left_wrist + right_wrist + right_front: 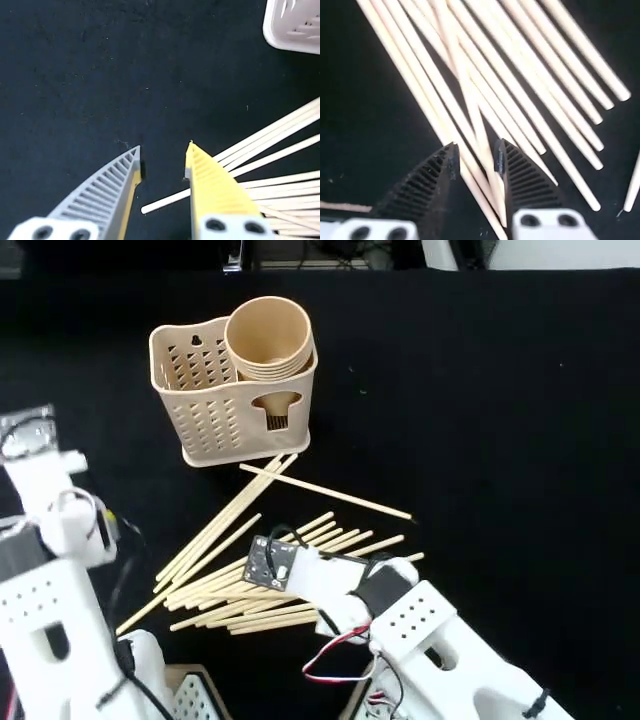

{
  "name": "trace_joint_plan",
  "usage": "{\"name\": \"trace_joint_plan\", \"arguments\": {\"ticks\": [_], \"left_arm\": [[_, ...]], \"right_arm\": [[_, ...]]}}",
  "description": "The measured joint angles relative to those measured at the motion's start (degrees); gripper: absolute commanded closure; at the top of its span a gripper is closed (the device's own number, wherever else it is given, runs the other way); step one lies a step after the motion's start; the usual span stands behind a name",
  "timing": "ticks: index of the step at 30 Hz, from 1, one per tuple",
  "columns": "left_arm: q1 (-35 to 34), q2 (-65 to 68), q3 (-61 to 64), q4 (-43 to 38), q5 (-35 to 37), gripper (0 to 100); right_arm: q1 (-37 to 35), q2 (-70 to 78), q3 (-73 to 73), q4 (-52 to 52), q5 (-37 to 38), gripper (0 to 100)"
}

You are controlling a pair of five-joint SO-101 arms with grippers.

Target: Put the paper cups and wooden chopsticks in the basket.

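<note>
A beige slotted basket (215, 405) stands at the back left of the black table, with stacked paper cups (268, 335) in its right compartment. Many wooden chopsticks (250, 585) lie fanned out in front of it. My right arm (400, 620) leans over the pile. Its gripper (475, 149) is open low over the chopsticks (520, 90), and a few sticks run between its fingers. My left gripper (164, 149) is open above bare cloth, just beyond the tip of one chopstick (165, 201). A basket corner (295, 27) shows farther off. The left arm (60, 530) stands at the table's left edge.
One chopstick (325, 492) lies apart, slanting just in front of the basket. The black cloth to the right and behind is bare. White arm bases fill the near edge.
</note>
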Motion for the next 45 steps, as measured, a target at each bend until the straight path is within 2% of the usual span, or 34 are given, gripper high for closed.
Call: {"name": "trace_joint_plan", "arguments": {"ticks": [5,10,12,15,17,22,28,38,45], "left_arm": [[-0.1,-10.0,12.5,-4.8,-5.5,84],[-0.1,-11.7,22.3,-10.4,-9.0,84],[-0.1,-11.7,25.5,-13.0,-9.0,84],[-0.1,-11.7,30.4,-17.1,-9.1,84],[-0.1,-11.8,33.1,-19.4,-9.1,84],[0.0,-12.1,37.5,-23.0,-5.6,84],[3.2,-12.5,38.1,-23.6,-4.0,84],[3.3,-12.5,38.1,-23.9,-3.9,84],[3.3,-12.5,38.5,-23.9,-3.9,84]], "right_arm": [[0.0,8.3,-0.1,-4.7,0.3,86.4],[-0.2,20.2,-4.6,-7.1,1.7,86.9],[0.0,24.1,-6.9,-7.1,1.8,89.5],[0.2,26.7,-8.7,-7.1,1.8,98.7],[0.3,27.3,-9.0,-7.6,1.8,97.7],[0.3,27.4,-9.0,-7.6,1.8,98.6],[0.3,27.2,-9.5,-6.4,1.8,98.6],[0.1,9.8,-13.4,9.0,1.8,98.6],[0.1,2.4,-13.5,11.3,1.8,98.6]]}}
